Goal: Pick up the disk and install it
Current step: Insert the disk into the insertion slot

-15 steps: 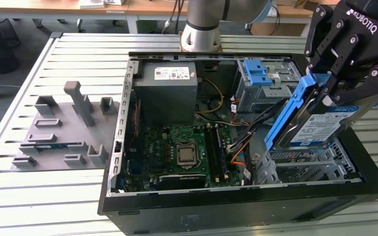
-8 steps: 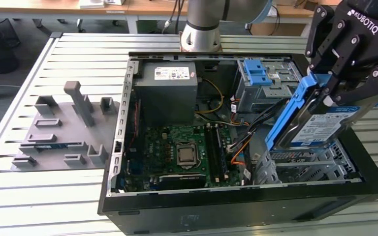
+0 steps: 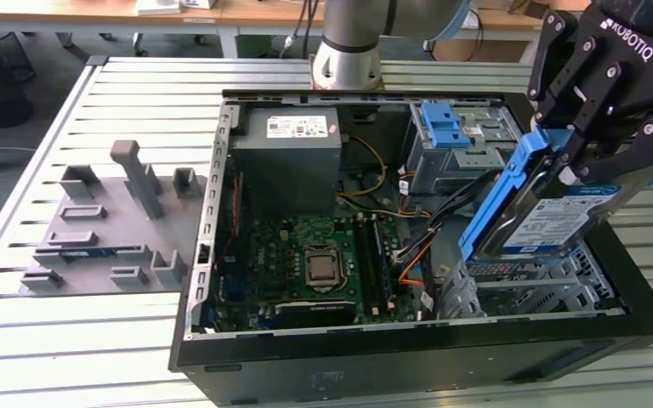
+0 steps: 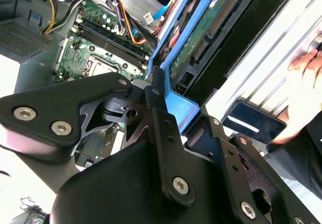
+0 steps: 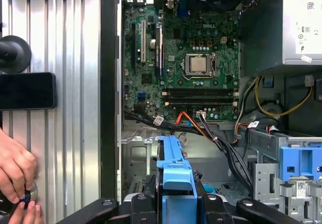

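So the claw (image 3: 594, 163) is up over the exterior view's right side of the open PC case (image 3: 417, 361), and it's got the disk (image 3: 553, 223) clamped. It's pinched in tight on the disk's upper end, gripping the blue carrier, so it's open only as wide as the drive is thick. The disk hangs down out of the claw on edge, tilted, label facing the camera, with its lower end over the metal bay (image 3: 530, 289) in the near corner of the case. Can't tell if it's touching the bay or just above it.

In the second wrist view the claw (image 4: 163, 100) bites the blue frame and the disk (image 4: 201, 38) runs away from it, green circuit side showing. In the first wrist view the disk (image 5: 173, 166) sticks straight out from the claw (image 5: 173, 204), motherboard (image 5: 191, 68) beyond it.

The cage with the blue latch (image 3: 454, 140) sits just behind the disk. The grey fixture (image 3: 111, 229) is well off on the table (image 3: 65, 340), at the exterior view's left. A person's hand (image 5: 15, 171) is over the table beside the case.
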Tool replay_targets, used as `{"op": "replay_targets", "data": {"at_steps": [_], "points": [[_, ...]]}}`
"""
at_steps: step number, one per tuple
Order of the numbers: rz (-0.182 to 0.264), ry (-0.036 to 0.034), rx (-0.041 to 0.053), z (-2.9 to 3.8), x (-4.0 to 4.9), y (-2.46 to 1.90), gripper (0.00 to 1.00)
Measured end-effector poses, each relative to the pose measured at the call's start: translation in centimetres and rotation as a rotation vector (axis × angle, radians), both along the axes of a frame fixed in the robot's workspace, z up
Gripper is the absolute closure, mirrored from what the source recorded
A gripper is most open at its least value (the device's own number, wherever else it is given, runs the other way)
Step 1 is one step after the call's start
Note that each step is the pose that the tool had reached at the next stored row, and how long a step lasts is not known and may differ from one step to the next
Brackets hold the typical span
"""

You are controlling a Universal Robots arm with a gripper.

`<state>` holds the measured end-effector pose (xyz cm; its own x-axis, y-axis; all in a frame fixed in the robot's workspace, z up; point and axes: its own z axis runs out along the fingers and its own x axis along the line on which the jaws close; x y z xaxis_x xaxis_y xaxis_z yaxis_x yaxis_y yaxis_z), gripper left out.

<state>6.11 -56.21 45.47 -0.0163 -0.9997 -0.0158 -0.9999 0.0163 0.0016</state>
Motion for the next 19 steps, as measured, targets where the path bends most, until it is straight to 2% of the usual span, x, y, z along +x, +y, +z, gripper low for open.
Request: {"op": "replay_targets", "data": {"at_steps": [7, 9, 12, 19], "points": [[0.000, -0.0002, -0.0022, -0.31, 0.16, -0.01, 0.64], [0.000, -0.0042, -0.0032, -0.36, 0.17, -0.02, 0.64], [0.000, -0.0171, -0.0046, -0.41, 0.17, -0.01, 0.64], [0.000, -0.0174, -0.0046, -0.75, 0.39, -0.02, 0.64]]}}
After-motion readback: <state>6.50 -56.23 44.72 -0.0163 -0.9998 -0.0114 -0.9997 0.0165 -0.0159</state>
